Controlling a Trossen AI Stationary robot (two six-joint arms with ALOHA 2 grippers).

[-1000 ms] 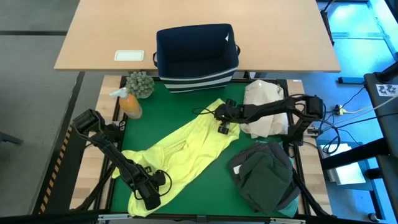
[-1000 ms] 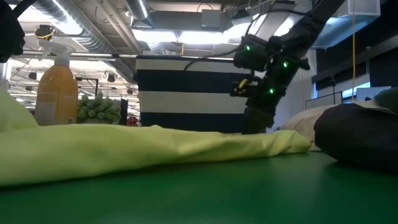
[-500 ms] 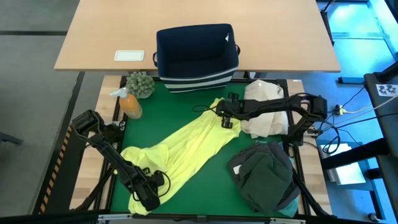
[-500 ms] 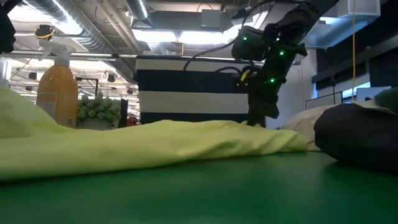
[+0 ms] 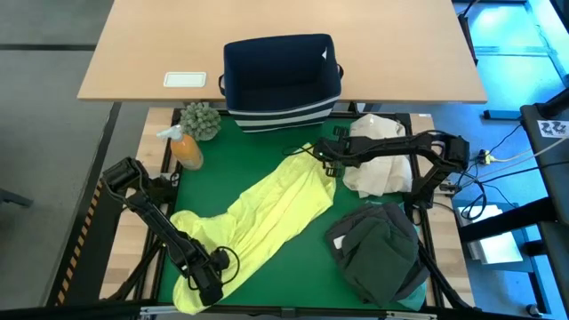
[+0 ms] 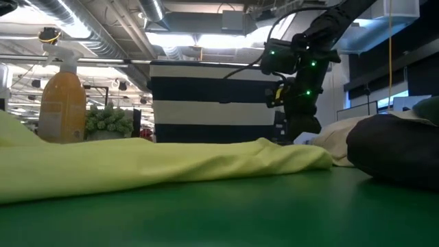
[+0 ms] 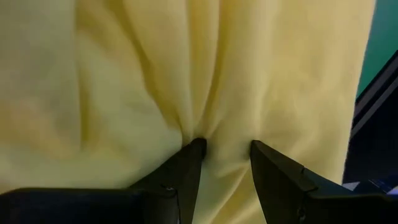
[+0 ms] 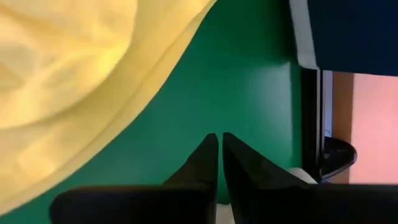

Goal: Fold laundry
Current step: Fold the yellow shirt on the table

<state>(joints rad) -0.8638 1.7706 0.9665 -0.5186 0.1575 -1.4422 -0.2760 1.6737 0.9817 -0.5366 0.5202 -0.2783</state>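
High view showed the navy bin [image 5: 282, 80] as landmark on the counter [image 5: 267, 164]: an orange spray bottle [image 5: 184, 147] and a green plant ball [image 5: 201, 120] stood to its left, a cream bundle [image 5: 378, 164] to its right. The yellow-green shirt [image 5: 258, 218], crumpled and elongated, ran diagonally from just below the bin toward the near-left corner. The left hand [image 5: 206, 289] pinched its near end; the right hand [image 5: 329, 156], pressed together and holding nothing, hovered by its far end. A dark garment pile [image 5: 378, 253] lay in front of the cream bundle.

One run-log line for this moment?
left gripper: fingers pinching yellow-green shirt, near end | right gripper: fingers shut, empty, at shirt's far end | shirt: stretched diagonally on green mat
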